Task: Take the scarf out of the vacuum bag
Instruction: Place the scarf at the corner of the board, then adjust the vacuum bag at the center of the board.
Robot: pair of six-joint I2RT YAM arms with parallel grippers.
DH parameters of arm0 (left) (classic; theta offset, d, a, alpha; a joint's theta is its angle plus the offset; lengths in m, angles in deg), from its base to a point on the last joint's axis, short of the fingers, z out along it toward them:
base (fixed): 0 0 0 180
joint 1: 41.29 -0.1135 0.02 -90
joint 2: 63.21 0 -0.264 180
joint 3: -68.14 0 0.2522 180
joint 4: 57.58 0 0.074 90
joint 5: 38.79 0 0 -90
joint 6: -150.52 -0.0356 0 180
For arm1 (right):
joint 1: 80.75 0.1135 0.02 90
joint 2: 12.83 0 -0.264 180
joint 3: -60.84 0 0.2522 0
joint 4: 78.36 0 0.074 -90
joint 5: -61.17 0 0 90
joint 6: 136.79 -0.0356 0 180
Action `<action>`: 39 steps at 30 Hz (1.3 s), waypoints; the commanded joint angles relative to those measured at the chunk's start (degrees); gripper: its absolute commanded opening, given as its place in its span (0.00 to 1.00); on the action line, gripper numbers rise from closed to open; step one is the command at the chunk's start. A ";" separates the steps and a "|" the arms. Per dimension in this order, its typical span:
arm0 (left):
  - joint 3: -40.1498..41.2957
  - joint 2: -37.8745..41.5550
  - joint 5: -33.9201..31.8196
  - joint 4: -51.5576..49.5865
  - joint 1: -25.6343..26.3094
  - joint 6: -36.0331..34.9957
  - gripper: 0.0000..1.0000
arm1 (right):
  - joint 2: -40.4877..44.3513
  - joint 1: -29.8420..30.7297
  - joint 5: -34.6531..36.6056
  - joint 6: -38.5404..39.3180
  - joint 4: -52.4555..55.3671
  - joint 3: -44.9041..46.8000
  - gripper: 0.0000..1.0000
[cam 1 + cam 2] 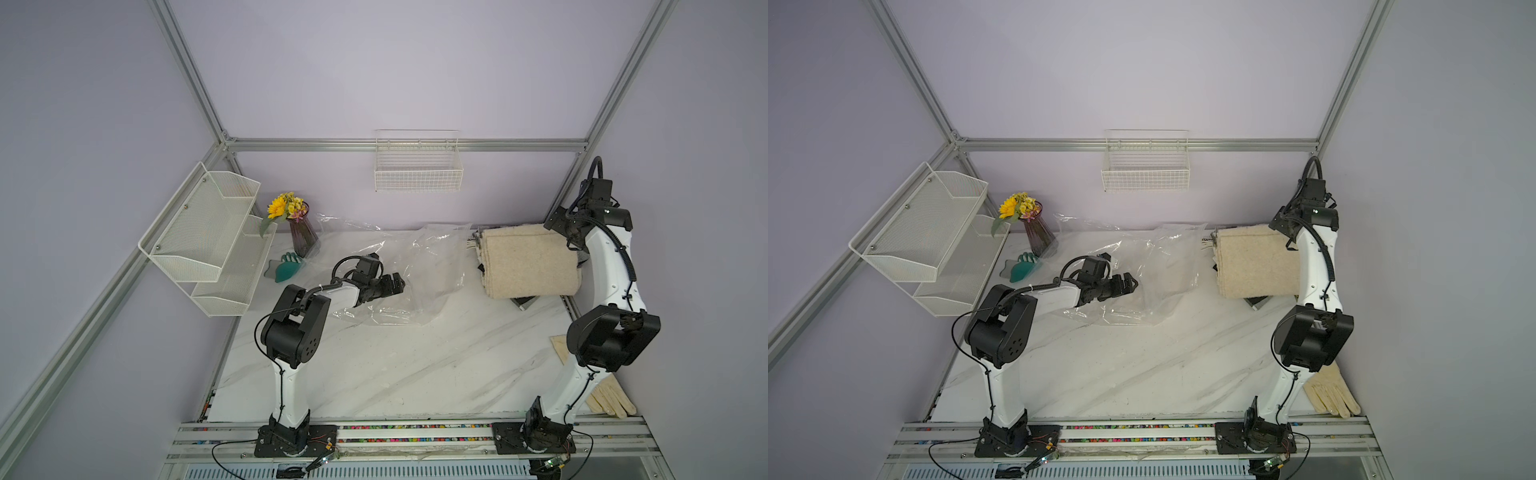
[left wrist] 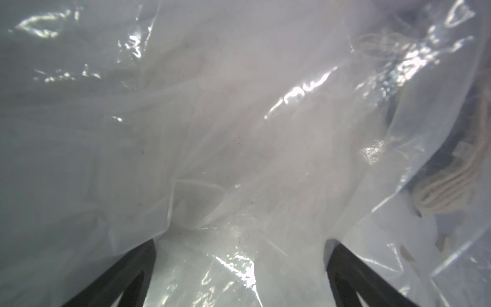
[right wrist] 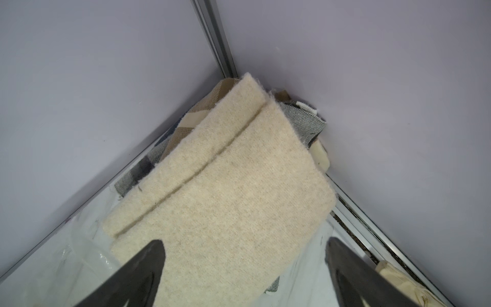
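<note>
Soft, even light; glare on the vacuum bag (image 2: 300, 93).

Clear crinkly plastic bag (image 1: 419, 257) with glossy glints, cream scarf (image 1: 530, 259) of fuzzy matt cloth (woolly, by the look), smooth white marble-patterned table (image 1: 415, 374), white-coated wire basket (image 1: 418, 178), fine metal mesh shelf (image 1: 199, 232), ribbed glossy purple glass vase (image 1: 302, 237)

text: none legible | labels: none | numbers: none
</note>
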State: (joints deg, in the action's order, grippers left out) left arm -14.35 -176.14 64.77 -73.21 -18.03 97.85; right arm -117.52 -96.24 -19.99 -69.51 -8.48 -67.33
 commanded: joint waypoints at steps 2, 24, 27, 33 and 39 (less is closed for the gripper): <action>2.81 4.63 4.05 -5.96 0.50 -1.22 1.00 | 11.00 1.73 -6.37 -2.55 -9.05 12.09 0.97; -0.27 14.03 -6.98 -14.34 -11.00 -1.01 1.00 | 20.56 31.44 -20.98 -22.36 -48.04 57.32 0.97; -0.07 11.30 -7.10 -12.93 -12.43 -0.87 1.00 | 20.92 31.44 -22.54 -22.19 -50.87 58.59 0.97; -0.02 5.45 -7.33 -11.98 -14.40 -0.82 1.00 | 19.58 31.45 -25.87 -21.97 -52.86 58.55 0.94; 3.16 3.41 -6.91 -9.36 -15.27 2.39 1.00 | 16.76 31.43 -26.09 -21.31 -48.39 54.34 0.55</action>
State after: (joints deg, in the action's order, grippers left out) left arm -12.47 -171.63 58.26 -83.64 -32.56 98.11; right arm -100.12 -65.20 -45.28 -91.02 -57.29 -10.81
